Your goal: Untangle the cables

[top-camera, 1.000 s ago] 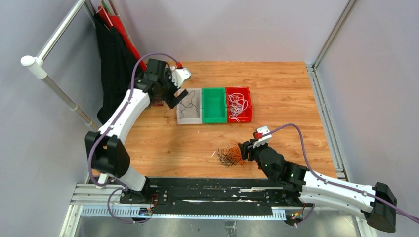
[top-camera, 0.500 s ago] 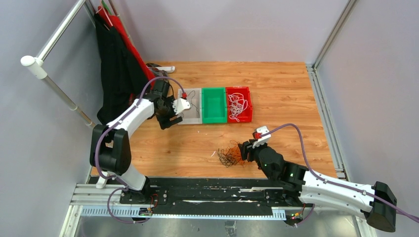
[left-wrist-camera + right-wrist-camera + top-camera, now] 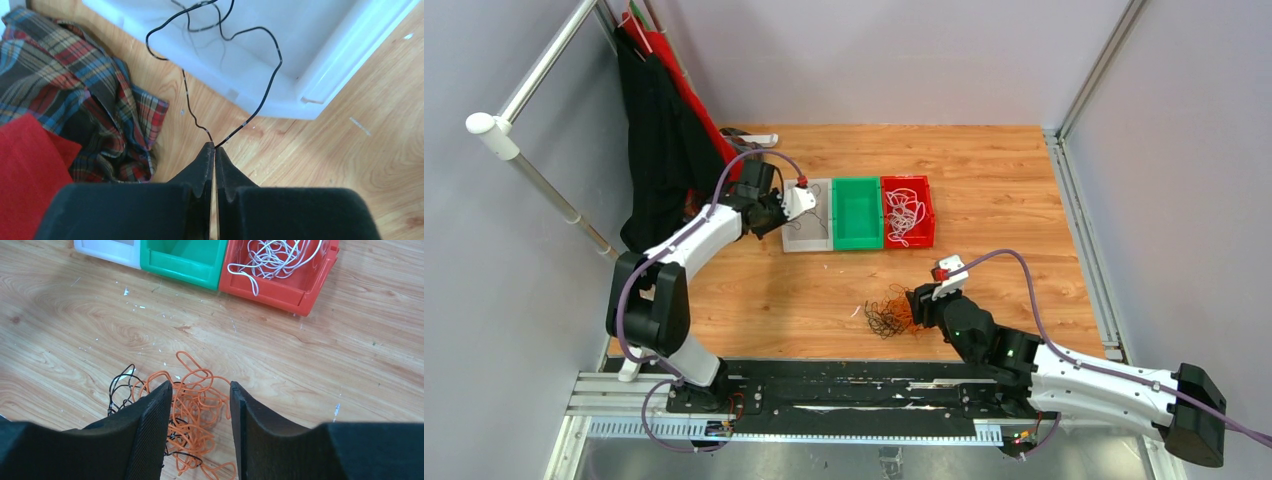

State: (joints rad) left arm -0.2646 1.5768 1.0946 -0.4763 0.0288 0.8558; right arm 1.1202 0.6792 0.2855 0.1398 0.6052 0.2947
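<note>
Wooden table (image 3: pixel 1004 190). At mid-table, three bins in a row, touching: white bin (image 3: pixel 814 243), green bin (image 3: pixel 856 244), red bin (image 3: pixel 908 243).

Plaid cloth (image 3: pixel 100 100) lies bunched on the wood just beside the white bin's corner.

White cables (image 3: pixel 272 255) sit heaped loosely inside the red bin.

Tangle of orange and black cables (image 3: pixel 197 412) rests on the table near the front edge, well apart from the bins.

Right gripper (image 3: pixel 200 387) is low over that tangle, jaws apart, orange loops showing between them; contact cannot be told.

Left gripper (image 3: pixel 214 150) is beside the white bin, jaws pressed together, pinching a black cable (image 3: pixel 244 123) at the tips. That cable trails over the bin's rim into the white bin.
</note>
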